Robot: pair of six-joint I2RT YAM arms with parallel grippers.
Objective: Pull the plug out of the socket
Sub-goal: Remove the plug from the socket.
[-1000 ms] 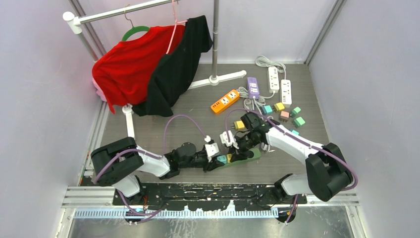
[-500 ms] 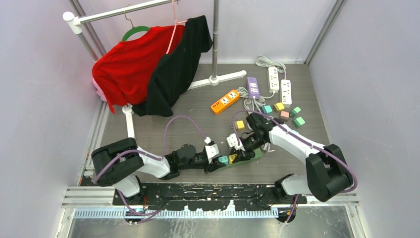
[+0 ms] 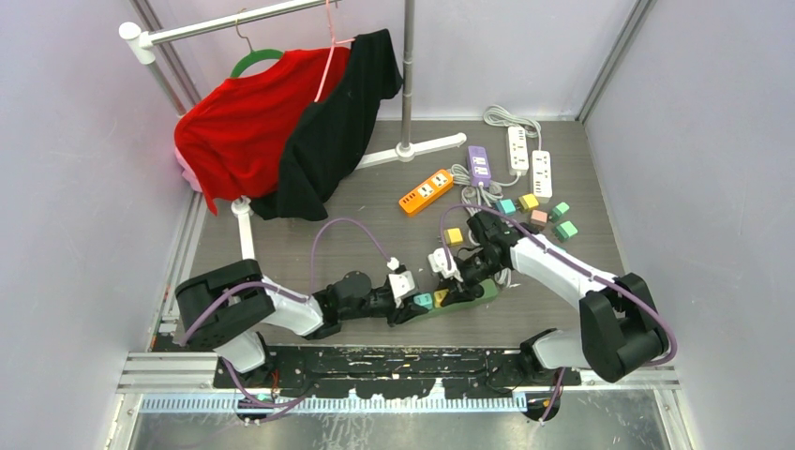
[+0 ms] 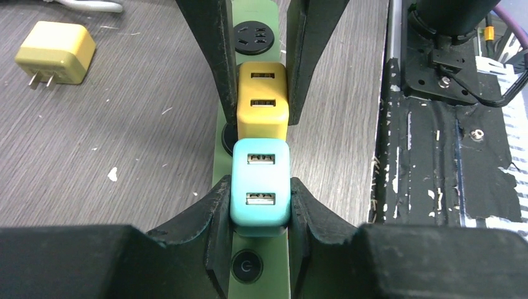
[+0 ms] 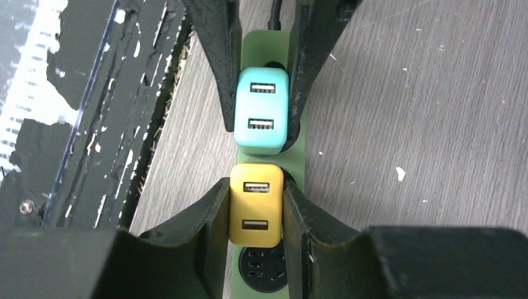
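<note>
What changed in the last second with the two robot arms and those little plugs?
The right gripper stayed at the green power strip, and its fingers still clasp the yellow plug. The left gripper stayed clamped on the teal plug. Both plugs still sit in the strip; everything else stayed put.

Left arm (image 3: 291, 311) stretched low, reaching rightward, forearm near level. Left pincer (image 4: 260, 200) clamped on teal plug (image 4: 260, 177), one finger on each side. Right arm (image 3: 553, 267) bent, reaching leftward and down. Right pincer (image 5: 255, 212) clamped on yellow plug (image 5: 256, 187). Pincers face each other, tips near.
</note>
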